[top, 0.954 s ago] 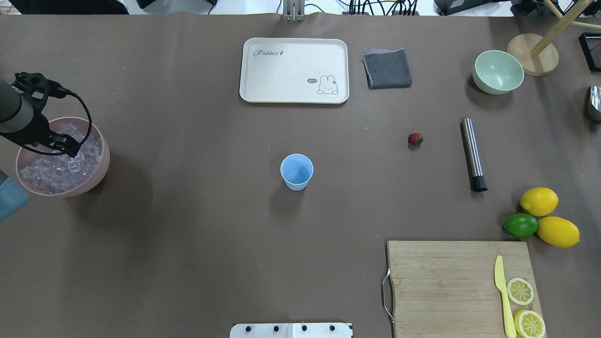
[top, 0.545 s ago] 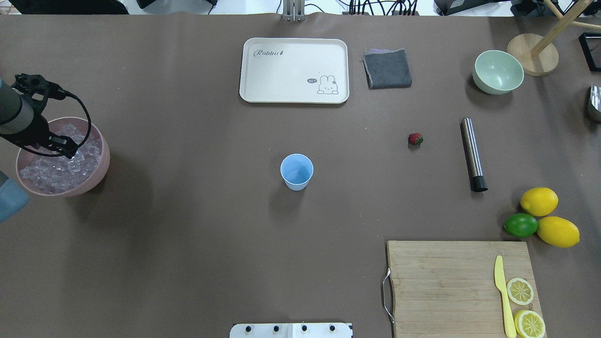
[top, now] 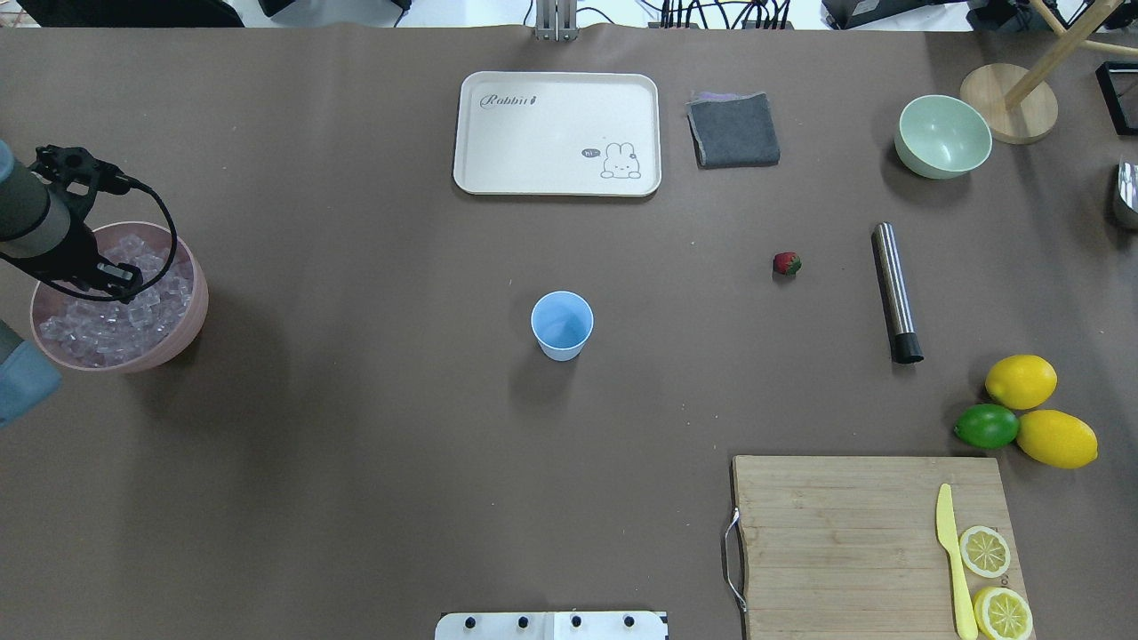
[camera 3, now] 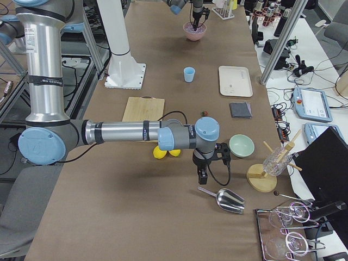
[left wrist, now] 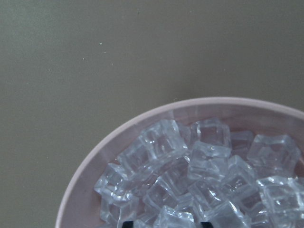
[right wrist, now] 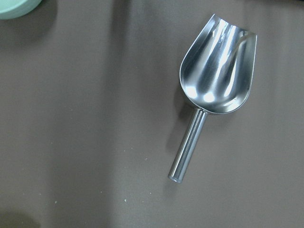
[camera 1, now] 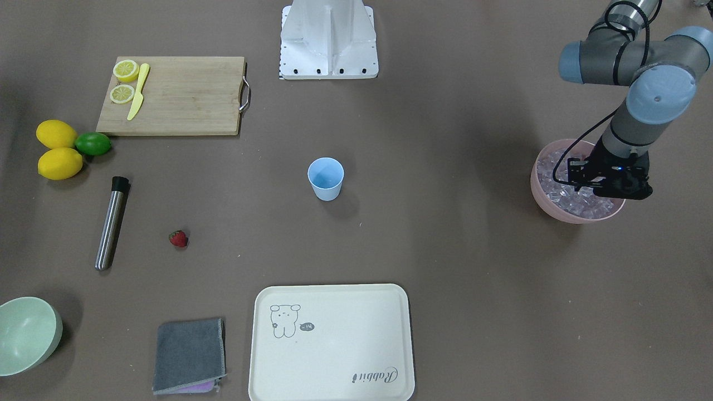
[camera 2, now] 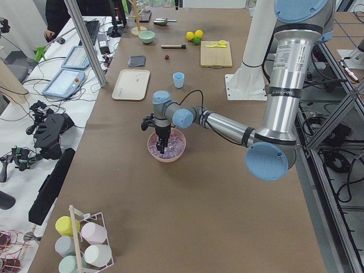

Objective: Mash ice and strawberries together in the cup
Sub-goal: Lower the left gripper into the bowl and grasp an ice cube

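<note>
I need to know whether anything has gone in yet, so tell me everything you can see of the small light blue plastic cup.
The small light blue plastic cup is a plain tapered tumbler, wider at the rim than at the base, with no handle or print. It stands upright with its mouth open upward, near the middle of the brown table, on the robot's side of the cream tray. Its inside looks bare, with no ice or fruit visible. Only the table touches it.

A steel scoop (right wrist: pixel 216 76) lies on the brown table (right wrist: pixel 85 142).
</note>
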